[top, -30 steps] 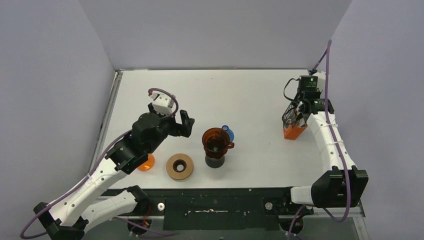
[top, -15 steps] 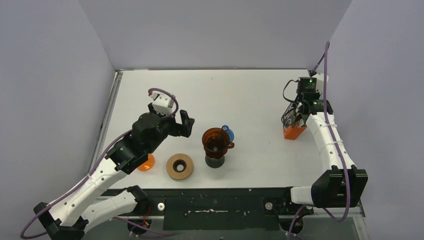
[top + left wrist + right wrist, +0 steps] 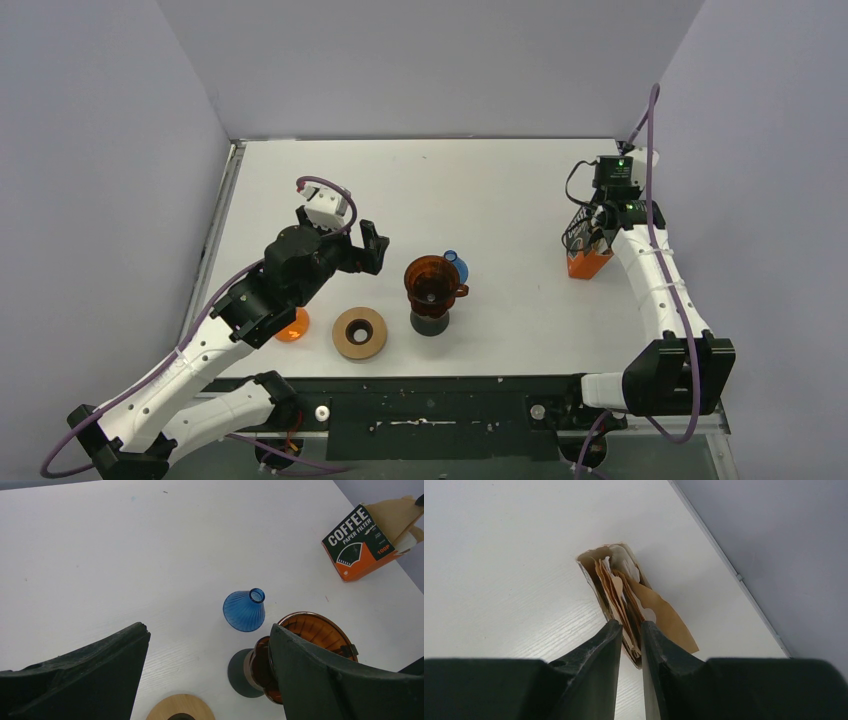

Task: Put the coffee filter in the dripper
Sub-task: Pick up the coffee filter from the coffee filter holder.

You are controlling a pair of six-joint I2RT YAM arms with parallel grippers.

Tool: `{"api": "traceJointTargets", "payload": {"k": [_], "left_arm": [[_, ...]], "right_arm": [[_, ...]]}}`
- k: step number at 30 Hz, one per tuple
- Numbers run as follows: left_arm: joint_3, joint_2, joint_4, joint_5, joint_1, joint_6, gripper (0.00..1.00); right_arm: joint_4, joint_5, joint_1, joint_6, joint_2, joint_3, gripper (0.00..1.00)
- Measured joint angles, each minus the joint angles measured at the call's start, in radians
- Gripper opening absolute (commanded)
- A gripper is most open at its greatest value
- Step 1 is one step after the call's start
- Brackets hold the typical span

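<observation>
Right gripper [image 3: 630,630]: the jaws are drawn narrow, with the fingertips over the brown paper coffee filters [image 3: 624,592]. A pinch is judged not yet to be made, but how many sheets, if any, are between the fingertips cannot be told.
Filter supply: the filters are seen standing out of the open top of the orange-and-black cardboard filter box [image 3: 583,250]. The box is set well to the right of the amber translucent plastic dripper [image 3: 432,280], near the right edge of the white table [image 3: 480,190].
Left gripper [image 3: 207,630]: the jaws are spread wide and nothing is held. It is hung just left of the dripper, above the table.
Dripper: it is stood upright on a dark round base, and no filter is seen in its cone.
Neighbours: a blue ribbed translucent cone [image 3: 245,611] is set just behind the dripper. A flat wooden ring [image 3: 359,332] is laid just to the dripper's left, on the near side.
Step in hand: judged to be the picking of a filter from the box.
Next move: a pinch, then a lift clear of the box, is called for, with a single sheet separated. Carriage across to the dripper is then needed, and release point-down into its cone.
</observation>
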Motion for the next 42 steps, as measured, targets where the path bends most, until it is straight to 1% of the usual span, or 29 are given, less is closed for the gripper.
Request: {"api": "traceJointTargets", "payload": {"k": [19,31,38,42], "left_arm": [[0.000,0.000,0.000,0.000,0.000,0.000,0.88],[0.000,0.000,0.000,0.000,0.000,0.000,0.88],[0.000,0.000,0.000,0.000,0.000,0.000,0.88],[0.000,0.000,0.000,0.000,0.000,0.000,0.88]], "right_arm": [[0.009,0.000,0.000,0.014,-0.022,-0.001,0.22],[0.016,0.010,0.000,0.014,-0.022,-0.039,0.21],[0.021,0.011,0.000,0.017,-0.022,-0.039,0.22],[0.021,0.007,0.000,0.017,-0.025,-0.039,0.24]]}}
